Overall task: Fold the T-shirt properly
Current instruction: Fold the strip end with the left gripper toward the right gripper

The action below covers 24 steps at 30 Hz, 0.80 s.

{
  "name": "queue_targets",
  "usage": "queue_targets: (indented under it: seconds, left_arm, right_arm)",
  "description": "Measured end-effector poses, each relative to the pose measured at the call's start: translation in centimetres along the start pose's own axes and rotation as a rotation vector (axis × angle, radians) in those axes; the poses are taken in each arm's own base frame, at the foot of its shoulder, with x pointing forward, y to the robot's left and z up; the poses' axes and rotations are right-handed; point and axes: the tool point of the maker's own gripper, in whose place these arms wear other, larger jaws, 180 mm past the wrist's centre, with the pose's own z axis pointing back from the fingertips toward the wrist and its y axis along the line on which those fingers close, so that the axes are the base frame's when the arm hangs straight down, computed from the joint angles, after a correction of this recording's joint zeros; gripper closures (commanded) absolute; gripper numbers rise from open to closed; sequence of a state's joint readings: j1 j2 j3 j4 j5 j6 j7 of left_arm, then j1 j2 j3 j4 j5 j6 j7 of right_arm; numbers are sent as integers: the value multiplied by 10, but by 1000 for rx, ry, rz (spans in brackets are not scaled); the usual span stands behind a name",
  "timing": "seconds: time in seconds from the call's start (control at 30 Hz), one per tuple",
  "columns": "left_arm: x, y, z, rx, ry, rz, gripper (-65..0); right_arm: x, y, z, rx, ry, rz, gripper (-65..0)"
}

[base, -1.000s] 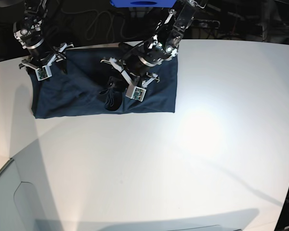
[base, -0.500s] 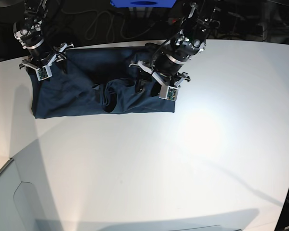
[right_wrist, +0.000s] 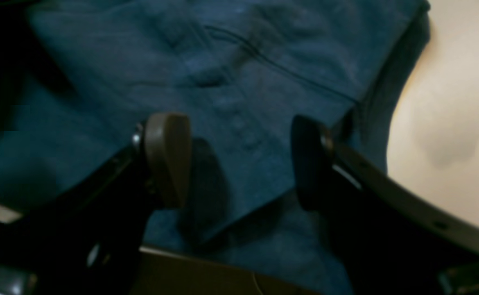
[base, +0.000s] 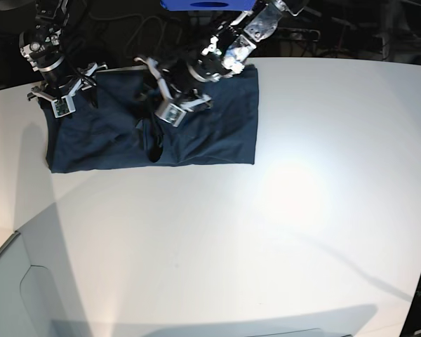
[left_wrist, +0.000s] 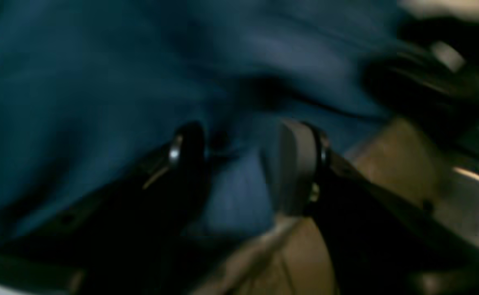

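**Operator:** Left gripper (left_wrist: 239,168), item one: jaws parted, a ridge of navy cloth standing between the fingers (left_wrist: 292,164); I can't tell from this blurred wrist view whether the pads actually pinch it. From the base view I have it hovering over the middle of the T-shirt (base: 217,133), near the far hem.

**Spotter:** And the other one?

**Operator:** Right gripper (right_wrist: 239,159), item two: jaws wide, nothing between them, poised above a folded corner of the cloth. It sits at the garment's far corner on the base view's left side (base: 59,98).

**Spotter:** Where's the shirt itself?

**Operator:** Item three: T-shirt, lying as a broad band across the far side of the white table (base: 266,232), one puckered dark fold near its centre, just beside my left gripper.

**Spotter:** How would you handle the step?

**Operator:** My judgement: flatten that centre pucker first. I'd take only the top layer, lift low, and draw it sideways so the edges meet square. The right side should pin its corner so the band doesn't drag.

**Spotter:** Containers?

**Operator:** Item four: a blue object (base: 207,4) beyond the table's far edge, possibly a bin; contents not visible. Nothing else to list.
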<state>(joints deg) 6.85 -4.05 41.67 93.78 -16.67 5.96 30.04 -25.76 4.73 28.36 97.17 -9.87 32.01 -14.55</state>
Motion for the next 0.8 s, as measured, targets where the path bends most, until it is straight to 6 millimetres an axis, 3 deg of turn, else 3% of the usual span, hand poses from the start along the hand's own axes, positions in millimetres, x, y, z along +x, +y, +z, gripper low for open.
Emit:
queue_targets:
  seconds: [0.2,0.43,0.63,0.73,0.8]
  left_arm:
    - [4,-12,2,-38,-1,-78,-281]
    - [38,-18,25,-58,-113,-111,-281]
    - [61,47,30,112,-172,-25,-281]
    - [53,67,22,160,-147,14,-281]
    - [43,69,12,158,-105,34,-281]
  right_arm:
    - [0,0,0,-1,2,1,-370]
    - [0,-1,0,-2,-2,1,-376]
    - [13,-4,-2,-11,-32,10,-376]
    - [19,-5,1,-18,-42,26,-376]
    - [26,-6,3,-22,-62,34,-376]
